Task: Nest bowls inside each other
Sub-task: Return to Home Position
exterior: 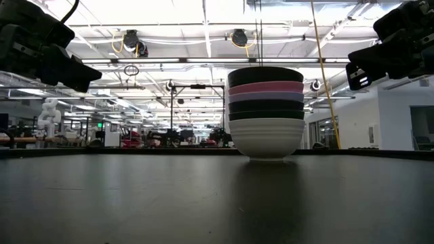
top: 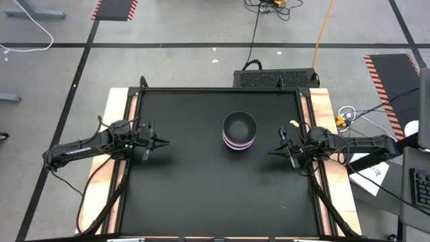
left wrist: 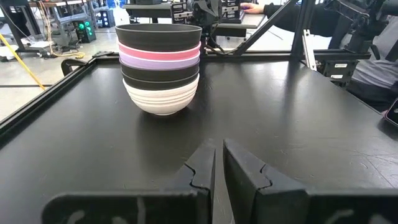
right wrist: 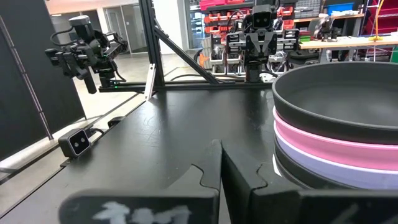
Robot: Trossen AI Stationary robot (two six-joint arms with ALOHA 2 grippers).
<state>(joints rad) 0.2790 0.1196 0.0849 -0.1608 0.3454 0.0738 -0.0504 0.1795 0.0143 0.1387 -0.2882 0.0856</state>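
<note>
Bowls (top: 239, 130) stand nested centrally, well apart from left gripper (top: 164, 142) and right gripper (top: 271, 151), both pressed together near table (top: 201, 202) edges.

Two black arms, one at each side of the table (top: 201, 195).
The left arm (top: 80, 146) and right arm (top: 363, 143) are slim, jointed and matte black, with thin black cables looping along them. Each widens into a boxy wrist, then tapers into the left gripper (top: 166, 142) and right gripper (top: 271, 151). The fingers (left wrist: 202, 171) are flat dark plates with stepped notches on their outer edges. Faint pale smudges mark the block behind them.
</note>
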